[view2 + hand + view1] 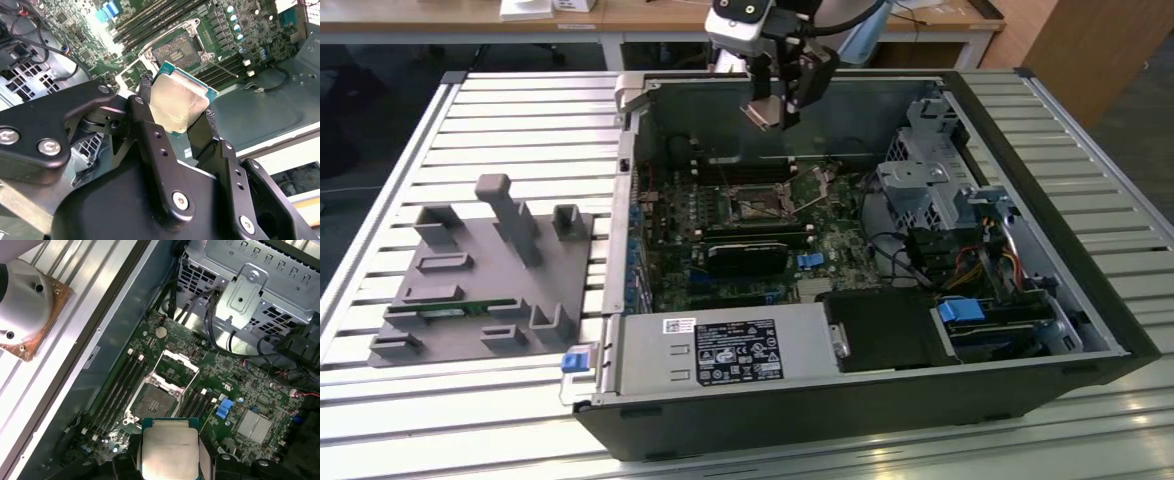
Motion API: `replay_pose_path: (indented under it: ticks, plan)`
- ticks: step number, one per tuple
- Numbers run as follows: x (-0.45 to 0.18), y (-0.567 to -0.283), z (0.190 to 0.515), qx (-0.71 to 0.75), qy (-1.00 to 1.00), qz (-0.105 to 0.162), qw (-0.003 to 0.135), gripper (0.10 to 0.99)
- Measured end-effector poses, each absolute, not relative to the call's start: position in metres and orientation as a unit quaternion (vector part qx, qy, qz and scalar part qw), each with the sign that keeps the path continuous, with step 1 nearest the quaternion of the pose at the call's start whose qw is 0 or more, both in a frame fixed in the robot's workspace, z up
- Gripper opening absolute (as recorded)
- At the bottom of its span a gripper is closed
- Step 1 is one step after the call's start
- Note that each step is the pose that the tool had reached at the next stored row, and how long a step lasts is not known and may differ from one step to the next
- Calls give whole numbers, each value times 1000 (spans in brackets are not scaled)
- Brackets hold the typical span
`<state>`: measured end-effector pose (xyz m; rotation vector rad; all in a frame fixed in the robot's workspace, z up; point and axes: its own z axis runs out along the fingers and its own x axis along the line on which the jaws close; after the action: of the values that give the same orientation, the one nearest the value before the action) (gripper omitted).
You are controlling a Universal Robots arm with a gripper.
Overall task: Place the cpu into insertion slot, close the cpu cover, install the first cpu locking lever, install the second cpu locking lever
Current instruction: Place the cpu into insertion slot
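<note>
Above the far wall of the open computer case (1067,262), the claw (774,108) hangs with its fingers (146,90) set wide on two opposite edges of the cpu (177,102). The chip's silvery top faces both wrist cameras. The insertion slot (757,208) sits on the green board below the claw and toward the near side of the case, well apart from the chip. In the first wrist view the slot (152,402) lies just past the chip's free edge. The cpu cover (180,359) stands swung open on the side toward the drive cage (250,290), leaving the socket's dark centre bare. Being square, the chip has no long axis to line up, only its edges against the rim.
</note>
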<state>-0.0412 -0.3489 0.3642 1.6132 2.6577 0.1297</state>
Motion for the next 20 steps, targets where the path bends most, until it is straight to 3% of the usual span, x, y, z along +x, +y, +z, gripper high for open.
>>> replay_pose_path:
  ticks: [20]
  plan:
    - [-42,-349,361,610,791,40,20,541]
